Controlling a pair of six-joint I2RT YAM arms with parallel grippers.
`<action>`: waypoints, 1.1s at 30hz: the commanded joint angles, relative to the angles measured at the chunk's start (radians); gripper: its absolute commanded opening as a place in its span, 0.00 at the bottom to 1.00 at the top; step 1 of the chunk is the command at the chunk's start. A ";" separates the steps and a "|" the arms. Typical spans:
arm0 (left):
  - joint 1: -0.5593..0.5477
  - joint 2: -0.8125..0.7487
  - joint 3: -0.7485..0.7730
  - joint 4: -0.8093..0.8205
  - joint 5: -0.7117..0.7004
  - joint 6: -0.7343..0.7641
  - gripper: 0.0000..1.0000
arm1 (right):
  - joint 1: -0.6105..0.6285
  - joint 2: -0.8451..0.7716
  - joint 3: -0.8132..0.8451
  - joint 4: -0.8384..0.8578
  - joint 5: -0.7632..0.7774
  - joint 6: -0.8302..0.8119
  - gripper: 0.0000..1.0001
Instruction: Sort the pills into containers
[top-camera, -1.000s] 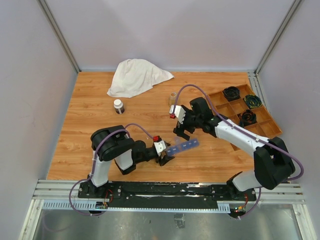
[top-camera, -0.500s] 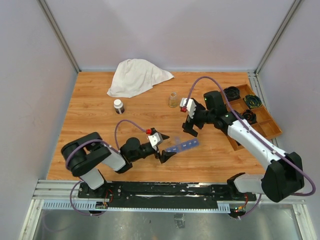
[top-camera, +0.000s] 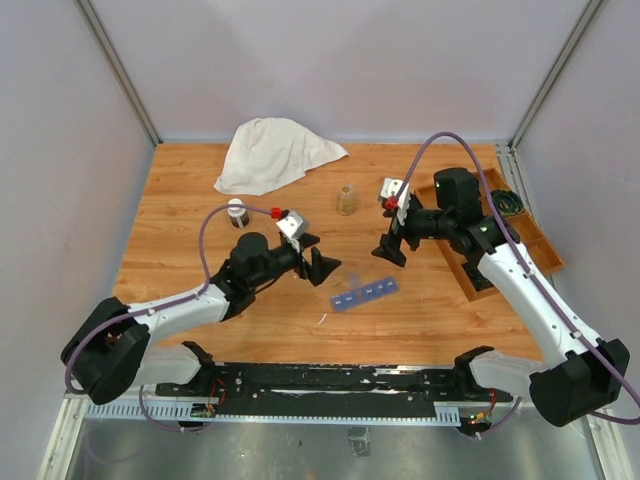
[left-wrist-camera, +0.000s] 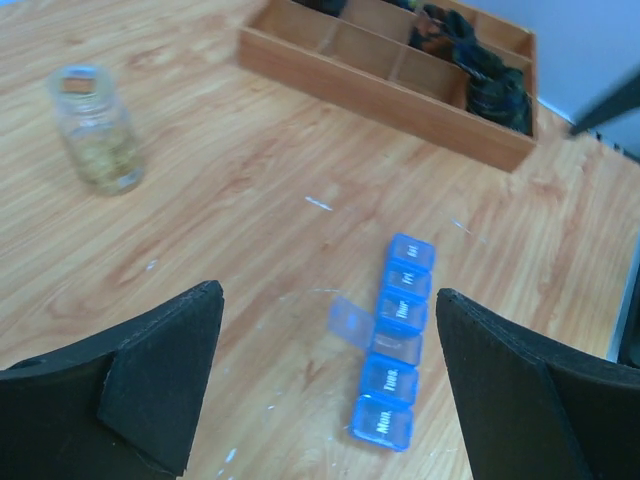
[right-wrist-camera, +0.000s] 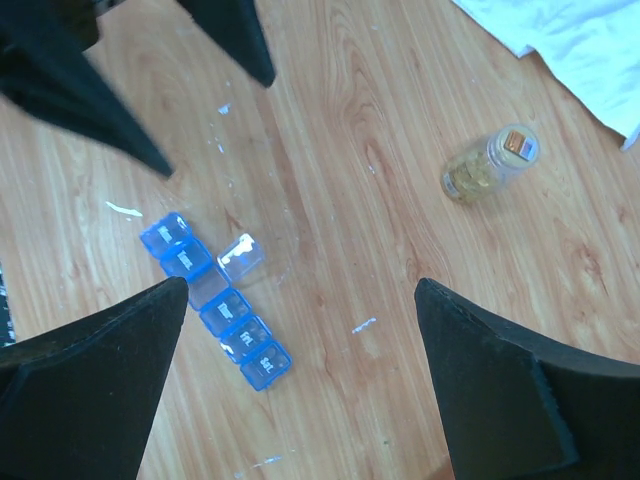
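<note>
Our left hand (top-camera: 316, 258) and right hand (top-camera: 390, 243) both hang wide and empty over the surface (top-camera: 200, 200). The pill organizer (top-camera: 364, 294) lies flat between and just below them, neither clearly nearer. Its long axis runs left to right, one lid is up, there is open room all round, and the pill jar (top-camera: 346, 198) stands well behind.

white cloth (top-camera: 275, 152): crumpled, far side | wooden tray (left-wrist-camera: 380, 98): black items (left-wrist-camera: 495, 90) inside

Your left arm (top-camera: 185, 308) and right arm (top-camera: 525, 290) wear white shells over black joints; each carries a purple cable (top-camera: 204, 250), a red button (top-camera: 276, 211) and black wedge-shaped jaws.
</note>
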 joint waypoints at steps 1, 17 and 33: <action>0.139 -0.051 0.029 -0.040 0.098 -0.171 0.95 | -0.009 -0.018 0.056 -0.057 -0.090 0.095 0.98; 0.398 0.110 0.232 -0.264 -0.226 -0.371 0.95 | -0.064 -0.055 -0.134 0.100 -0.200 0.103 1.00; 0.436 0.272 0.511 -0.634 -0.792 -0.252 0.99 | -0.064 -0.040 -0.133 0.097 -0.200 0.100 1.00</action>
